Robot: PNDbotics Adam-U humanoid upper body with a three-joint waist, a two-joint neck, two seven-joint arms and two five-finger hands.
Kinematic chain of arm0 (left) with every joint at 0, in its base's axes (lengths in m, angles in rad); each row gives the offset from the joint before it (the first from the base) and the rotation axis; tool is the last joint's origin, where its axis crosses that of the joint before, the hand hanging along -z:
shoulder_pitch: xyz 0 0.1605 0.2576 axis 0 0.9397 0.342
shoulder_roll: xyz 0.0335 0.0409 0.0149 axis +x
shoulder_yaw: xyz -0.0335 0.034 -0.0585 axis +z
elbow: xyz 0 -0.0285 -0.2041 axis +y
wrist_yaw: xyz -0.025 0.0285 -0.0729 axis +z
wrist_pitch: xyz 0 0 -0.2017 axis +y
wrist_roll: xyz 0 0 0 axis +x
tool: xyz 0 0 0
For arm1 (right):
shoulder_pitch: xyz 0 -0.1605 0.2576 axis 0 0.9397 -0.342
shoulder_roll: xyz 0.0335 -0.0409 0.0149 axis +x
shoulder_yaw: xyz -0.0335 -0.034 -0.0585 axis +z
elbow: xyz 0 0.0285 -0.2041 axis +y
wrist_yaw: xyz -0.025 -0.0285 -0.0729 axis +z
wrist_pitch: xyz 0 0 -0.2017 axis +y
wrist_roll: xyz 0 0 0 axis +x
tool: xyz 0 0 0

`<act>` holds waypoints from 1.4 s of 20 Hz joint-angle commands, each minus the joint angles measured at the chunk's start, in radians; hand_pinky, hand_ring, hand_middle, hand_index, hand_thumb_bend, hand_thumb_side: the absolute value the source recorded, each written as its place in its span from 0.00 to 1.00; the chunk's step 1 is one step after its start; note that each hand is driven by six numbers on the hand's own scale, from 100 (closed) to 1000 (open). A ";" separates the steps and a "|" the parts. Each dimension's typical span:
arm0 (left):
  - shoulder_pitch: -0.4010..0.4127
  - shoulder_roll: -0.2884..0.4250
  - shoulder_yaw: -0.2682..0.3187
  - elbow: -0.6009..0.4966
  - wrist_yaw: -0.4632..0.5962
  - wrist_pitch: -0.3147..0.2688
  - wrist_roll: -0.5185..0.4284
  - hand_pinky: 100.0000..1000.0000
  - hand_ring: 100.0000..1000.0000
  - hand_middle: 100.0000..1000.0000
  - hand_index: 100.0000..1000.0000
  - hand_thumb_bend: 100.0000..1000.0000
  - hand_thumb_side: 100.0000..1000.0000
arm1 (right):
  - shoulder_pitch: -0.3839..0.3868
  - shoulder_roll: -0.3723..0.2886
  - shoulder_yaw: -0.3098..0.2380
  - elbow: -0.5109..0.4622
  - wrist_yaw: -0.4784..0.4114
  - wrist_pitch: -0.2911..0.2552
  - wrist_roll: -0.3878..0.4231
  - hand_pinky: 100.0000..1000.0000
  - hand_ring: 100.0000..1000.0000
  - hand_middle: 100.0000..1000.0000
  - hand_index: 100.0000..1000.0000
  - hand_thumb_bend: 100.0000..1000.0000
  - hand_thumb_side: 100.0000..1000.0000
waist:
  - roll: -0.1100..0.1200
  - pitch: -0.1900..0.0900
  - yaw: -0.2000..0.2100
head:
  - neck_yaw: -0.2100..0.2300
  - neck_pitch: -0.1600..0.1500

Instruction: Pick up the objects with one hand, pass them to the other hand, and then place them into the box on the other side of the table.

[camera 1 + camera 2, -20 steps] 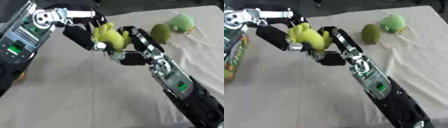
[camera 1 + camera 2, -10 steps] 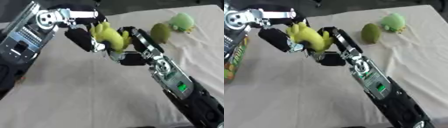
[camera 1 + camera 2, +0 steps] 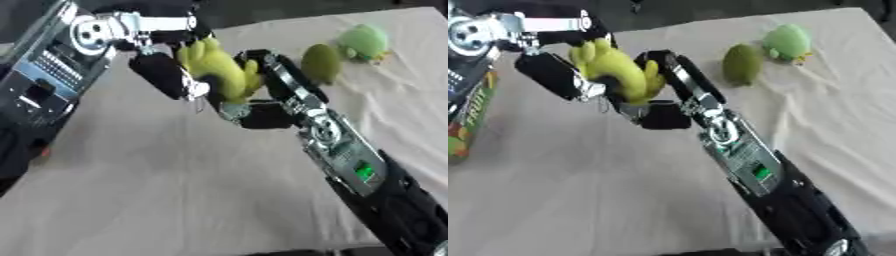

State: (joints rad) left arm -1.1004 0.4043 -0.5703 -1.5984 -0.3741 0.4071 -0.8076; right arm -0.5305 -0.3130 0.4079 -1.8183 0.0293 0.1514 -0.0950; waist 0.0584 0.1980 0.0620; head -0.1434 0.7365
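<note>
A yellow-green plush toy (image 3: 219, 70) hangs above the table's middle, between my two hands. My right hand (image 3: 267, 95) comes up from the lower right, fingers curled round the toy's right side and underside. My left hand (image 3: 166, 75) reaches in from the upper left; its fingers curl against the toy's left side. An olive-green oval object (image 3: 321, 63) lies on the cloth at the back right. Beside it sits a light green plush toy (image 3: 363, 42). A colourful printed box (image 3: 470, 117) shows at the left edge in the right eye view.
A cream cloth (image 3: 175, 190) covers the table, wrinkled at the right. My left forearm (image 3: 44, 75) fills the upper left corner. A dark strip lies past the table's far edge.
The plush toy and both hands have stayed almost in place. Both hands remain on the toy.
</note>
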 commanded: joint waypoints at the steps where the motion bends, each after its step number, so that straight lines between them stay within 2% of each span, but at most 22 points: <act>1: -0.021 0.026 0.025 -0.023 -0.016 0.076 -0.066 0.58 0.61 0.55 0.50 0.05 0.08 | -0.014 -0.013 0.005 -0.017 0.005 0.020 0.004 0.69 0.50 0.40 0.50 0.42 0.00 | -0.002 -0.021 0.002 | 0.000 0.003; 3: -0.021 0.026 0.026 -0.029 -0.021 0.071 -0.059 0.58 0.61 0.55 0.49 0.05 0.07 | -0.014 -0.013 0.005 -0.012 0.011 0.040 0.010 0.71 0.53 0.43 0.55 0.44 0.09 | -0.002 -0.021 0.002 | 0.000 0.004; 6: -0.021 0.028 0.029 -0.039 -0.028 0.064 -0.048 0.58 0.60 0.55 0.48 0.06 0.06 | -0.014 -0.014 0.006 -0.006 0.026 0.074 0.024 0.72 0.55 0.46 0.59 0.43 0.16 | -0.002 -0.021 0.003 | 0.000 0.003; 16: -0.009 0.040 0.056 -0.076 -0.032 0.051 0.000 0.57 0.60 0.53 0.46 0.06 0.04 | -0.008 -0.018 0.002 0.004 0.033 0.122 0.039 0.74 0.63 0.54 0.64 0.43 0.20 | -0.003 -0.020 0.005 | 0.004 0.001; 22: 0.023 0.074 0.123 -0.147 -0.026 0.063 0.097 0.57 0.59 0.52 0.46 0.05 0.00 | 0.002 -0.029 -0.001 0.014 0.031 0.133 0.039 0.75 0.63 0.55 0.64 0.43 0.20 | -0.004 -0.020 0.005 | 0.003 -0.002; 28: 0.081 0.149 0.201 -0.188 0.012 0.083 0.158 0.56 0.59 0.52 0.46 0.04 0.00 | 0.014 -0.046 -0.010 0.022 0.032 0.141 0.028 0.75 0.63 0.55 0.64 0.42 0.20 | -0.002 -0.020 0.007 | 0.002 -0.002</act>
State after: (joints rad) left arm -1.0063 0.5134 -0.4000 -1.7662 -0.3708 0.4795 -0.6567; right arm -0.5086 -0.3401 0.4091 -1.7871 0.0576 0.2912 -0.0629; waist 0.0579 0.1980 0.0678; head -0.1423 0.7367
